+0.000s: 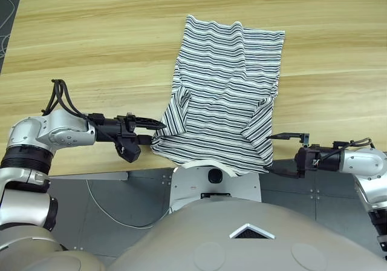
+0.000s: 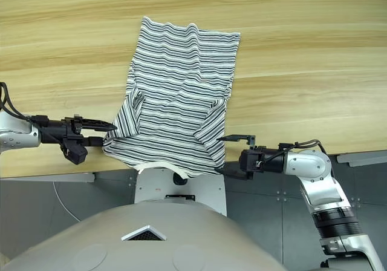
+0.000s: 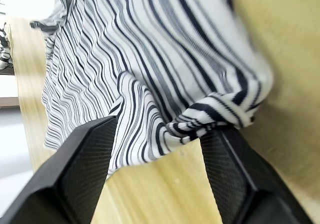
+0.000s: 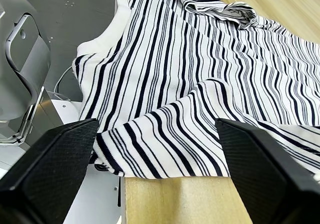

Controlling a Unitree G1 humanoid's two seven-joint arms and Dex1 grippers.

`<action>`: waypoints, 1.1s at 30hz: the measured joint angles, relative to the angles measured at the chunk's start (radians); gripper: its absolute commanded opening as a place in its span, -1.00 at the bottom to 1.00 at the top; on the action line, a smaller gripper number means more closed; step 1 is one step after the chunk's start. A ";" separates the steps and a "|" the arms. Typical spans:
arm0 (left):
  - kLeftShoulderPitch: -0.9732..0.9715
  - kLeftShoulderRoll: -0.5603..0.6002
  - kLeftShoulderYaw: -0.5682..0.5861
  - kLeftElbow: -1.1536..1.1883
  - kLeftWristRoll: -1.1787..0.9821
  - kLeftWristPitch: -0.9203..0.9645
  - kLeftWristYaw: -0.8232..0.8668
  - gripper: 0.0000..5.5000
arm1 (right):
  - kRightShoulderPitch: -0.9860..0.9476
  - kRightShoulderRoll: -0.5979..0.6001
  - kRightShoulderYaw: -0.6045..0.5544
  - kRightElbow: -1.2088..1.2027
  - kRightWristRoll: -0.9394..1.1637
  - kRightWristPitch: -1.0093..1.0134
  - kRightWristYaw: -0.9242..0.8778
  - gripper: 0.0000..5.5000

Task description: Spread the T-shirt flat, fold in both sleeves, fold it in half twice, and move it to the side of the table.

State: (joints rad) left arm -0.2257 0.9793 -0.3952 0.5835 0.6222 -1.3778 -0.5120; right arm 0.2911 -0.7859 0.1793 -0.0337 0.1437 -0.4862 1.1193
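Note:
A black-and-white striped T-shirt (image 1: 227, 89) lies lengthwise on the wooden table (image 1: 91, 41), both sleeves folded in over its body. Its white collar (image 1: 199, 164) hangs over the near table edge. My left gripper (image 1: 156, 132) is open at the shirt's near left corner, and the bunched corner of the cloth (image 3: 220, 111) sits between its fingers (image 3: 85, 159). At the near right corner, level with the table edge, my right gripper (image 1: 270, 153) is open, with the striped hem (image 4: 165, 154) lying between its fingers (image 4: 55, 169).
Bare tabletop stretches wide to the left (image 1: 78, 59) and right (image 1: 338, 65) of the shirt. Below the near edge are a grey metal frame (image 1: 91, 175), a white mount (image 1: 214, 186) and a loose cable (image 1: 109, 213).

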 measured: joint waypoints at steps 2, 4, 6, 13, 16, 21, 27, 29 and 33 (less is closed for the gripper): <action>0.015 0.008 -0.015 -0.002 -0.023 0.000 -0.001 0.04 | -0.001 0.000 0.003 0.005 0.000 0.000 0.000 0.57; 0.019 0.016 -0.034 -0.007 -0.035 -0.002 -0.001 -0.07 | -0.002 0.002 0.007 0.007 0.000 -0.001 -0.002 0.57; 0.024 0.018 -0.045 -0.010 -0.037 -0.001 -0.001 -0.21 | -0.002 0.006 0.017 0.010 -0.001 -0.005 -0.004 0.57; 0.029 0.026 -0.073 -0.012 -0.030 0.016 0.000 -0.66 | -0.002 0.010 0.029 0.012 -0.001 -0.010 -0.013 0.57; 0.032 0.024 -0.079 -0.011 -0.014 0.024 0.019 -0.86 | 0.002 0.010 0.035 0.012 -0.001 -0.011 -0.013 0.57; 0.033 0.014 -0.083 -0.007 0.017 0.034 0.062 -0.96 | -0.001 0.015 0.045 0.012 -0.008 -0.022 -0.022 0.57; 0.035 0.009 -0.082 -0.008 0.030 0.042 0.101 -0.96 | -0.035 0.024 0.084 0.101 -0.182 -0.193 -0.076 0.57; 0.036 0.009 -0.083 -0.010 0.030 0.044 0.104 -0.96 | -0.041 0.023 0.099 0.125 -0.207 -0.244 -0.087 0.57; 0.038 0.009 -0.086 -0.021 0.027 0.056 0.104 -0.96 | -0.041 0.013 0.119 0.125 -0.217 -0.310 -0.096 0.57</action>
State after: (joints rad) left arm -0.1877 0.9880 -0.4813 0.5620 0.6493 -1.3222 -0.4080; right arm 0.2506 -0.7725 0.2984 0.0909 -0.0735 -0.7965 1.0229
